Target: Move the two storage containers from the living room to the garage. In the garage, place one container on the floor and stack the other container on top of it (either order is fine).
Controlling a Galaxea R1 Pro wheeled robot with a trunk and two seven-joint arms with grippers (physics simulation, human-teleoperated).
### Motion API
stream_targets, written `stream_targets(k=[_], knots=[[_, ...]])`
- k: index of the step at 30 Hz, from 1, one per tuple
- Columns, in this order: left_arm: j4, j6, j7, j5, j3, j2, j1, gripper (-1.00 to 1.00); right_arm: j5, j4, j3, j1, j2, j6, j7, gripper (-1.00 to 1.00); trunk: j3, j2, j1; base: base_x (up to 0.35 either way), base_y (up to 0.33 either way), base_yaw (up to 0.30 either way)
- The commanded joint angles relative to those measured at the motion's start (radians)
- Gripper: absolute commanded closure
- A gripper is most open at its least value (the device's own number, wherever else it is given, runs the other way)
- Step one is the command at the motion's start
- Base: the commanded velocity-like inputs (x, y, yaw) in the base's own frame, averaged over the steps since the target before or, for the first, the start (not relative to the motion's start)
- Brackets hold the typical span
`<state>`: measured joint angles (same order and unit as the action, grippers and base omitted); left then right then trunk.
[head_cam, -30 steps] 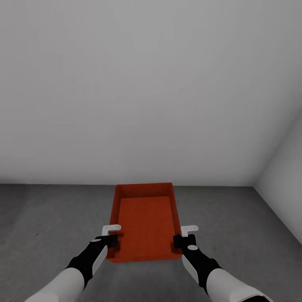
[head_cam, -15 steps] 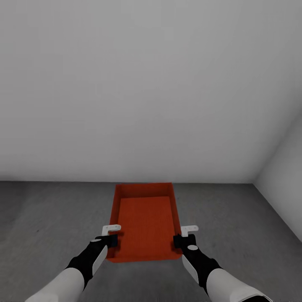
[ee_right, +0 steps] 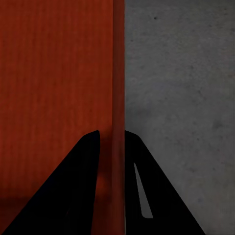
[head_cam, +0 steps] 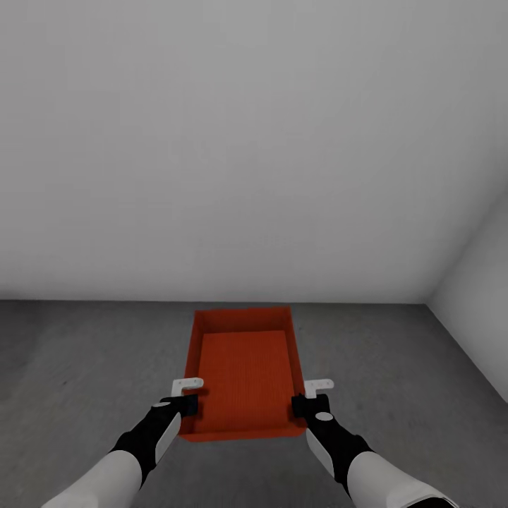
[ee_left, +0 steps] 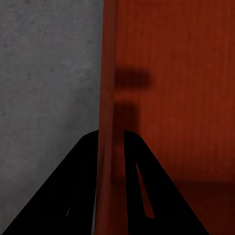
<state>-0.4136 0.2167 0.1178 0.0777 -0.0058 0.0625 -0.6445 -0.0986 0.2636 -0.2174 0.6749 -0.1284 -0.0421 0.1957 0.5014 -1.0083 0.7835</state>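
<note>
The orange-red storage container (head_cam: 245, 374) hangs above the grey concrete floor (head_cam: 85, 353), facing a pale wall (head_cam: 233, 141). The left hand (head_cam: 185, 403) and right hand (head_cam: 302, 404) each pinch a side wall; each wrist view shows one finger (ee_left: 147, 196) inside, one outside.

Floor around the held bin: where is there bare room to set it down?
Bare grey floor runs left of the bin, right of it toward the side wall, and ahead up to the back wall. The tight spots are the bin's two long walls, where the left gripper and right gripper clamp them.
</note>
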Motion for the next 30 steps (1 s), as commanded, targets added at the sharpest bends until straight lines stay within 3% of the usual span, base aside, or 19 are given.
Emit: stream_targets(k=[1, 4, 30], knots=[[-0.005, 0.007, 0.011, -0.016, 0.000, -0.024, 0.000, 1.00, -0.012, -0.003, 0.024, 0.002, 0.001, -0.005, 0.013, 1.00, 0.003, -0.001, 0.000, 0.000, 0.000, 0.000], [-0.005, 0.007, 0.011, -0.016, 0.000, -0.024, 0.000, 1.00, -0.012, -0.003, 0.024, 0.002, 0.001, -0.005, 0.013, 1.00, 0.007, -0.001, 0.000, 0.000, 0.000, 0.000], [-0.004, 0.007, 0.011, -0.016, 0.001, -0.024, 0.000, 1.00, -0.012, -0.003, 0.024, 0.002, 0.001, -0.005, 0.013, 1.00, 0.131, -0.183, 0.100, 0.000, 0.000, 0.000]])
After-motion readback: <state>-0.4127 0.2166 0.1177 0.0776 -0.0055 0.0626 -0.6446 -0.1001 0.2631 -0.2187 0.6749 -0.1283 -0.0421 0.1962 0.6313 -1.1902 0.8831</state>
